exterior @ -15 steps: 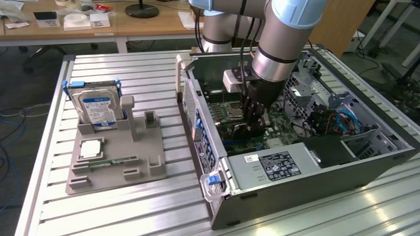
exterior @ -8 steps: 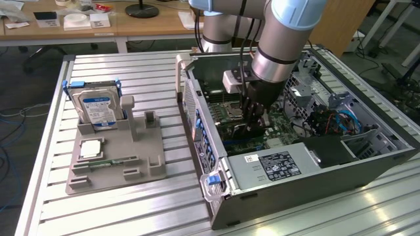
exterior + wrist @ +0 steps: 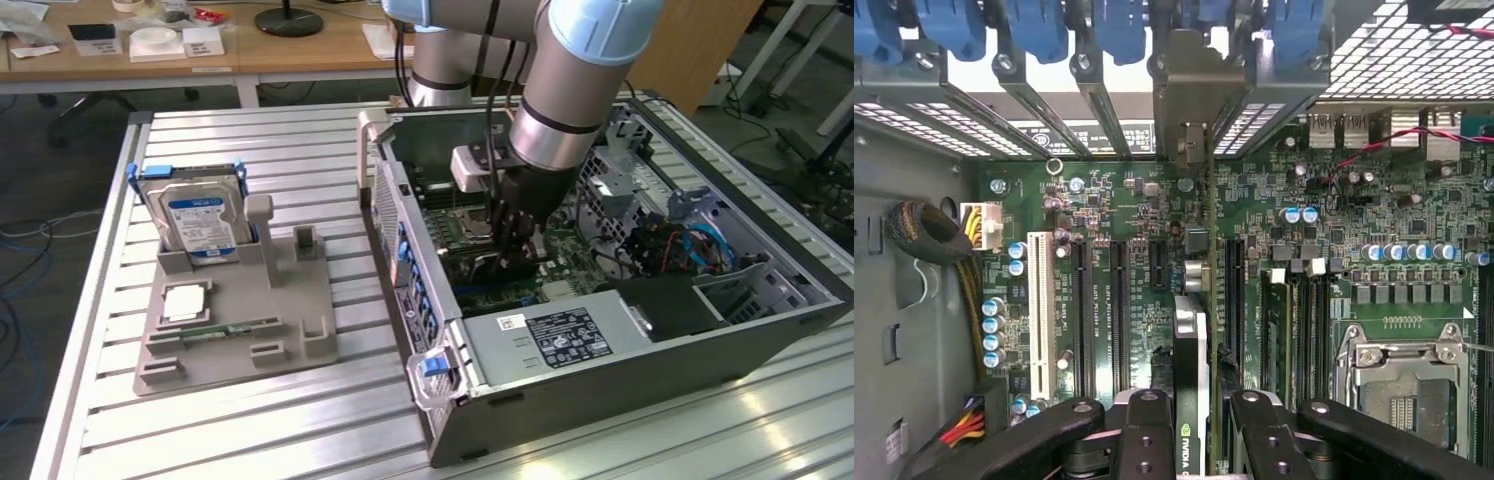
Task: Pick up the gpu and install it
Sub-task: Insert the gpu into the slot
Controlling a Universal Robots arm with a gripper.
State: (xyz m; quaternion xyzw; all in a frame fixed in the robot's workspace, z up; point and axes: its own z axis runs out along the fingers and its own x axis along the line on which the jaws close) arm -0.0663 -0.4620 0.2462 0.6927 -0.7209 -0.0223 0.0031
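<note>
In the exterior view the arm hides most of the gpu (image 3: 1194, 330) inside the open computer case (image 3: 747, 330). The gripper (image 3: 1194, 425) grasps it edge-on above the motherboard (image 3: 1104, 290); its long axis runs toward the rear slot brackets (image 3: 1194, 90).

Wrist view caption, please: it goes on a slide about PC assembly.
End effector holds the gpu edge-on over the motherboard, its bracket at the case's rear slots.
</note>
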